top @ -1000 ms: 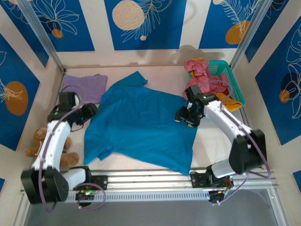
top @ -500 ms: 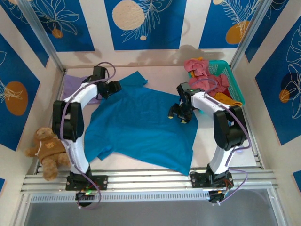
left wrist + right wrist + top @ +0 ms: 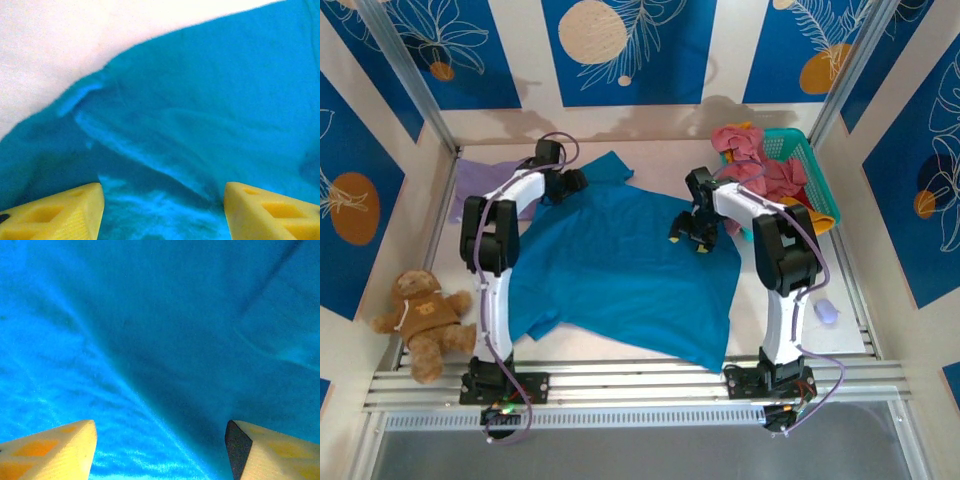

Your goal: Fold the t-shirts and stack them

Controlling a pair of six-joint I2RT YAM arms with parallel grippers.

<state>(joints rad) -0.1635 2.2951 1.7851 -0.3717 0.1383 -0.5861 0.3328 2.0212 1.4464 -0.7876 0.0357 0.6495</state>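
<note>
Left gripper [image 3: 570, 184] and right gripper [image 3: 686, 236], both open and empty, sit over the teal shirt [image 3: 620, 270] at eleven and two o'clock.

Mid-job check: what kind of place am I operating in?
Probably a staged robot test cell, not a home: a table walled by blue patterned panels, an aluminium frame rail, a teal t-shirt spread out.
</note>
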